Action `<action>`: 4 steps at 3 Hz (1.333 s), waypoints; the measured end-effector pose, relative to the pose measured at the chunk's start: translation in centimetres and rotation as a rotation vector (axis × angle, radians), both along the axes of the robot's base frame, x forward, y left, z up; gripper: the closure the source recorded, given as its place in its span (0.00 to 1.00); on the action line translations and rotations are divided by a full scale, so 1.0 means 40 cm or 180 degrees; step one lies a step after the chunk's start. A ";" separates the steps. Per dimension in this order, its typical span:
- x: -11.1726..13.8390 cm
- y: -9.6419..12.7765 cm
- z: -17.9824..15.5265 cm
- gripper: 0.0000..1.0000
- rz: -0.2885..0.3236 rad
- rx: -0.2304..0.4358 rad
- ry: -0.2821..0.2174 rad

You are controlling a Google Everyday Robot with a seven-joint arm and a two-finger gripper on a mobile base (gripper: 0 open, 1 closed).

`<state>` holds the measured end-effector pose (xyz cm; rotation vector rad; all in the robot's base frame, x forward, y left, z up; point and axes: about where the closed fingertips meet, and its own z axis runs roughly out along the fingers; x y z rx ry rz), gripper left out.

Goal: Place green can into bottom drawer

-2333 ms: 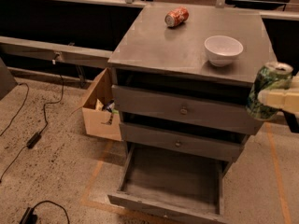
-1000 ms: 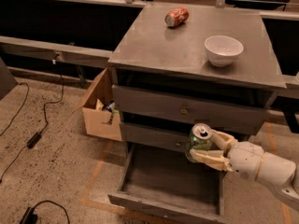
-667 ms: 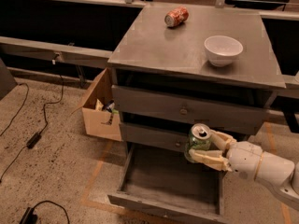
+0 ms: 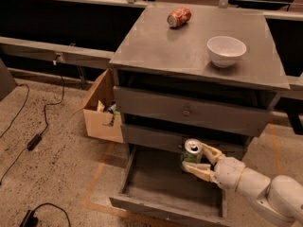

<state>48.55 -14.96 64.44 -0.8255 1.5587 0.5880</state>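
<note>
The speckled beige floor took up most of the view, with orange tape lines marked on it and a black cable trailing across at 9 o'clock. On it stood the grey metal table with three drawers in its front, filling the centre and the 1 o'clock part of the scene. Its bottom drawer, a wide shallow grey tray, was pulled out at 6 o'clock with its bare floor showing. My pale arm reached in from 4 o'clock toward the drawer. An open brown cardboard box sat on the floor just beside the table, at 9 o'clock from the drawers. On the tabletop, a round white bowl rested near the edge at 3 o'clock, and a red and orange drink can lay on its side at 12 o'clock, well apart from the bowl. My gripper was at 5 o'clock from the centre, clamped on the small green drink can, one finger on each side. The can was upright, silver top up, held above the open bottom drawer toward its back at 2 o'clock, in front of the middle drawer's face. A small round knob showed on the top drawer, at 12 o'clock from the can.
</note>
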 end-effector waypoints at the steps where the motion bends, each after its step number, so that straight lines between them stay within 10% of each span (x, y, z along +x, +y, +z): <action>1: 0.077 0.010 -0.166 1.00 -0.0088 -0.0093 -0.0218; 2: 0.181 0.052 -0.361 1.00 -0.0030 -0.0134 -0.0391; 4: 0.164 0.065 -0.452 1.00 0.0104 -0.0172 -0.0384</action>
